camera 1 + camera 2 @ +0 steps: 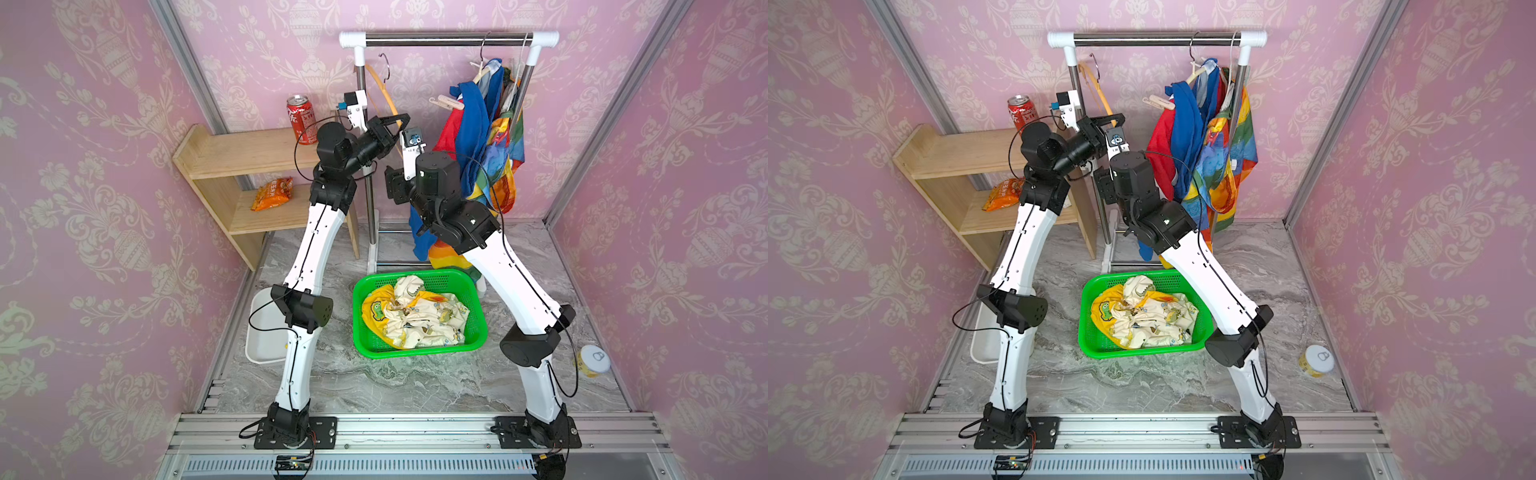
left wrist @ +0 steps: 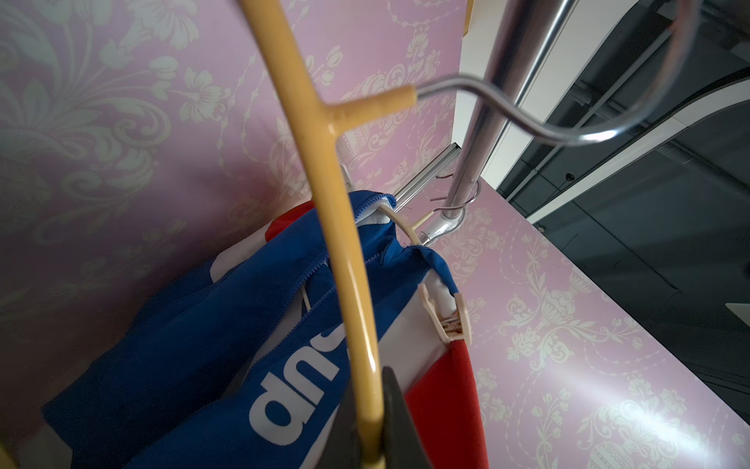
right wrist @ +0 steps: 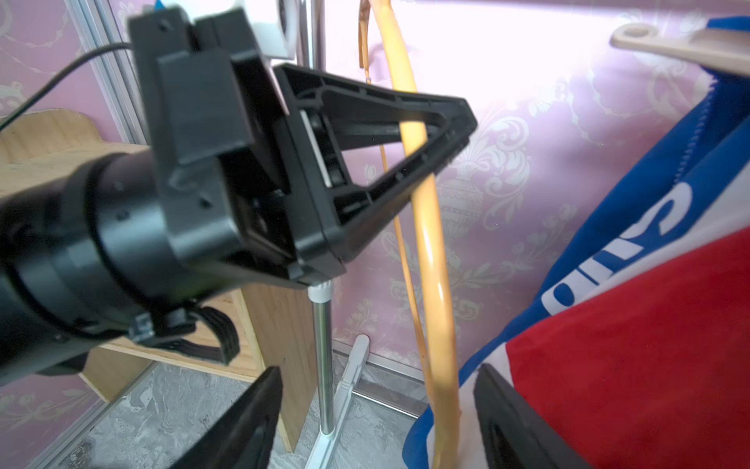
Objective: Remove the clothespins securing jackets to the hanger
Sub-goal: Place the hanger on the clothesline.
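Right, biggest first: the rack stands at the back wall w/ the wooden shelf beside it. Two jackets hang bunched at one end of its bar. The blue-red-white jacket is in front and the rainbow jacket just behind, touching it. The yellow dinosaur jacket lies crumpled in the green basket on the floor, between my two arms.

The yellow hanger is bare and is held tilted, its hook free of the bar, near the shelf-side post. My left gripper is clamped tight on its lower arm. In the left wrist view the yellow bar runs straight down into my closed fingers.

My right gripper is below that w/ jaws wide apart, holding nothing. In the right wrist view the hanger's lower end shows between my two fingers, nearer the one by the blue-red-white jacket. Can't tell if it touches.

Smallest: one pale clothespin is clipped on the shoulder of the blue-red-white jacket, pinning it to a cream hanger, and sticks out toward the yellow hanger. It shows in both top views and both wrist views, well apart from either gripper. No other clothespins that I can make out.
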